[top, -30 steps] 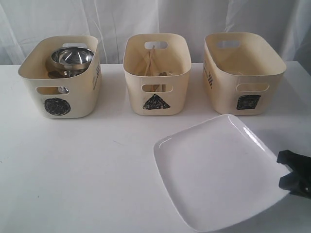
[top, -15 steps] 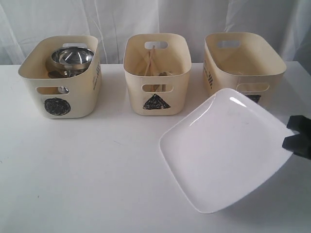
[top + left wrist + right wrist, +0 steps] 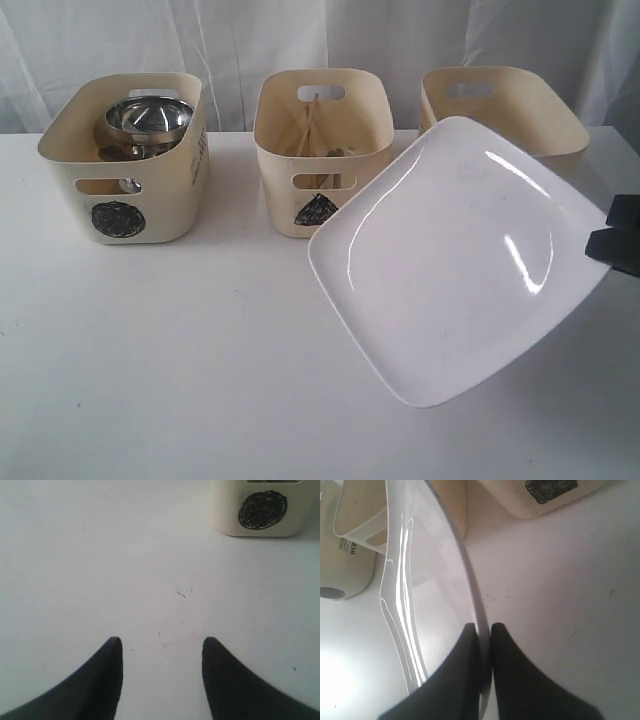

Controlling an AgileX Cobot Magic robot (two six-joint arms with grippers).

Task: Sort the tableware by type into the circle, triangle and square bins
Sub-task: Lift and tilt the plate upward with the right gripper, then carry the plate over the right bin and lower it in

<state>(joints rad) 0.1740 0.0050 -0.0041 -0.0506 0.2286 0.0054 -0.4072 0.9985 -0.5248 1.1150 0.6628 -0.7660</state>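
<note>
One white plate pinched at its rim, tilted in front of the bins

Three cream bins stand in a row at the back of the white counter (image 3: 200, 350) in the exterior view. The circle bin (image 3: 125, 190) on the left carries a steel bowl (image 3: 150, 117) on top of other steel pieces too hidden to name. The triangle bin (image 3: 322, 150) in the middle holds the wooden chopsticks (image 3: 308, 125), leaning upright. The square bin (image 3: 505, 105) is on the right, with only its upper part showing. The large white square plate (image 3: 450, 260) hangs clear of the counter, steeply tilted with its face toward the camera. It covers the square bin's front and a corner of the triangle mark. The plate's right edge meets the black right jaws at the border of the view.

From the left wrist view, the left jaws are spread wide with nothing between them, over bare counter. The circle bin (image 3: 260, 510) sits well apart from the tips, its scribbled black mark facing them.

From the right wrist view, the right jaws are pressed together on the plate's rim (image 3: 470, 605), which runs edge-on straight into the narrow slot between the two tips. One tip lies on the plate's glossy face, the other on its underside. The square bin (image 3: 552, 490) shows beyond, its mark partly in view.
</note>
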